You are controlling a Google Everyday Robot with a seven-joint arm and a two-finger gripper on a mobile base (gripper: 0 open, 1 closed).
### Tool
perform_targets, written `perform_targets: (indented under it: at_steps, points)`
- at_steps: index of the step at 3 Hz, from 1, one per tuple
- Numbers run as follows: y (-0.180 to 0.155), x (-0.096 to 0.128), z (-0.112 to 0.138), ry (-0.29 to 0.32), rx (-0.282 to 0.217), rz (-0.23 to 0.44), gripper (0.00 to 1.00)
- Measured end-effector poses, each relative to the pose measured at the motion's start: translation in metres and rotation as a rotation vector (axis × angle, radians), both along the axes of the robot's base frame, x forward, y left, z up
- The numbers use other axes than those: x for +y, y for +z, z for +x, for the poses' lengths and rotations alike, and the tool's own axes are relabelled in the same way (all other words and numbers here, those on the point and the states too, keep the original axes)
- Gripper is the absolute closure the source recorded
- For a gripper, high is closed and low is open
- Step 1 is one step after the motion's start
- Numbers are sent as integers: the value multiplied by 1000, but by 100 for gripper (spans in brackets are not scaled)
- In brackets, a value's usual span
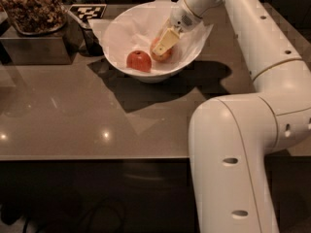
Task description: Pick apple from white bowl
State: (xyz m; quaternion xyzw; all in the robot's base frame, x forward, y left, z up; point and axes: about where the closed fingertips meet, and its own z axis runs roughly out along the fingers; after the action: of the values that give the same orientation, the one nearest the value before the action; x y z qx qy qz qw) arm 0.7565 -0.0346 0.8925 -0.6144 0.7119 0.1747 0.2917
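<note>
The white bowl (121, 25), lined with crinkled white paper, stands at the back middle of the brown table. Two apples lie in it. The darker red apple (139, 61) is on the left. The paler yellow-orange apple (164, 56) is just right of it, partly hidden behind my gripper. My gripper (164, 42) reaches down into the bowl from the upper right and sits right at the paler apple, holding it between its fingers.
A dark metal box (34, 45) holding a bowl of brownish dried pieces (31, 8) stands at the back left. A black-and-white marker tag (87, 11) lies left of the bowl, toward the back. My white arm (243, 144) fills the right foreground. The table's front edge (97, 157) runs along the bottom.
</note>
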Motion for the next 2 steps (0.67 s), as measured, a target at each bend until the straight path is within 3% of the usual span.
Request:
perform_targets:
  at_steps: [1,2]
  points:
    - [34,-5,-17,21,-64,50,76]
    - [67,-6,-51,54,-122,122,75]
